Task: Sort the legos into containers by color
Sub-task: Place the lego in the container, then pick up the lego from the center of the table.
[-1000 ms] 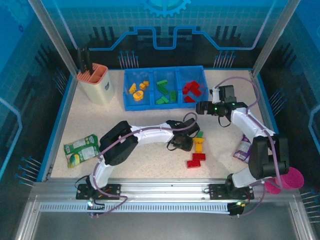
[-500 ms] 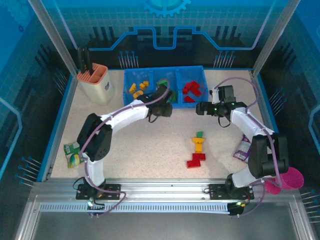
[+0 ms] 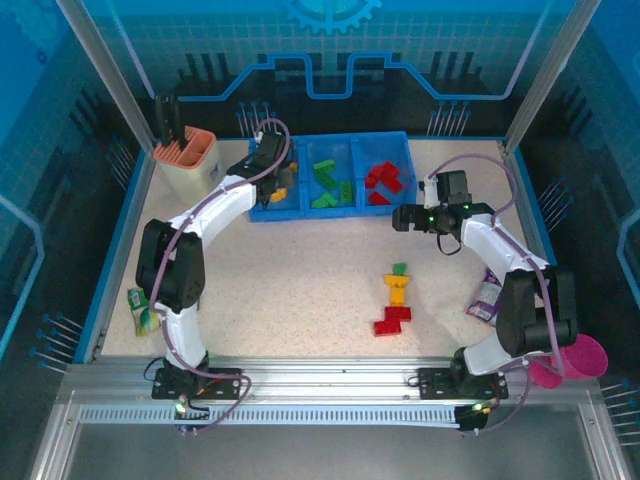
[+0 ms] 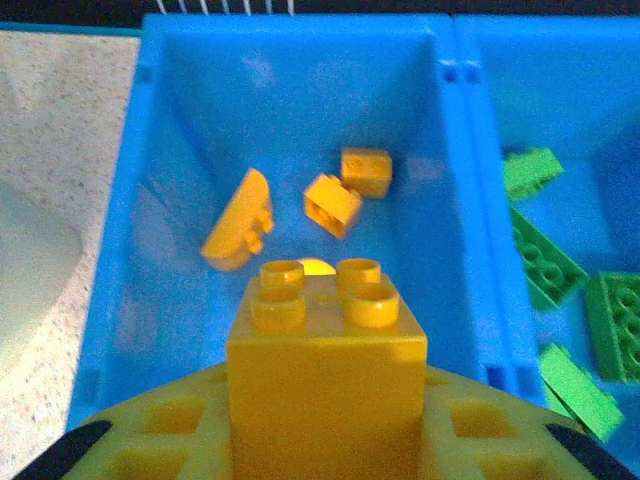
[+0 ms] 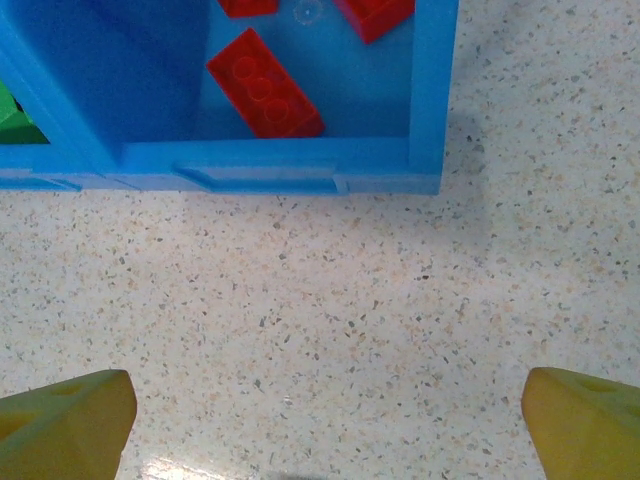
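While aloft, brick inside end effector

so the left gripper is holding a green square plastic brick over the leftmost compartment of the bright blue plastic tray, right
Not green: the left wrist view shows the square plastic brick in the left gripper is yellow-orange. The rest holds: it is gripped above the leftmost compartment of the bright blue plastic tray, where other yellow-orange bricks lie.
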Robot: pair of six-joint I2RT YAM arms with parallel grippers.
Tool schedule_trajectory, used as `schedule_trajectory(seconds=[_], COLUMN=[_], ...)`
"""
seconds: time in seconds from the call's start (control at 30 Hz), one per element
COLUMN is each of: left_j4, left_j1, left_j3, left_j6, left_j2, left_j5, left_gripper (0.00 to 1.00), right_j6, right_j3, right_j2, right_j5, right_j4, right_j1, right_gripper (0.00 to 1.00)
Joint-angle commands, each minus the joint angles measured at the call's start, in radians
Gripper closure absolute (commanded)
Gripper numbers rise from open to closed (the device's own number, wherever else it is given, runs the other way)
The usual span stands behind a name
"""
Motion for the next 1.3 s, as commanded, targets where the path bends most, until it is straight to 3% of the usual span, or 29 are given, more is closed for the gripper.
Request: schedule_trajectory(seconds=[0.0,0.23,0.53,0.7,1.0,1.27], left_j4=[0.025,0.002,0.027,0.069,0.134,0.149], left_j1=[0.019,0.062,0.074,0.074,0.074,0.072], left_j3=[0.063,0.140,0.147,0.125,0.072,0.050], left_j6=[0.036,0.039,0.046,0.055,0.052,0.065], left_j2=[0.065,0.179,0.232,0.229,0.138,0.017], left_j5=[-0.010,0.039,0.089,0.106,0.164,0.210], left_gripper=[0.70,0.66,0.54,0.50,0.46,0.42], right_j6=[0.013,0.094,0.215,0.228,0.280,0.280], right_j3=[-0.016,-0.098,-0.128,-0.087,-0.061,-0.016], right_j2=[-0.024,-0.044,-0.014,0.046,0.136,0.221], right_j5=[0.014,0.041,0.115,0.230,0.216,0.184], right_j4=[-0.031,-0.051,-0.104,-0.174,-0.180,-0.185], right_j1=[0.013,0.091,0.208,0.258,0.260,0.265], right_gripper=[0.00,0.00,0.04,0.07,0.26,0.55])
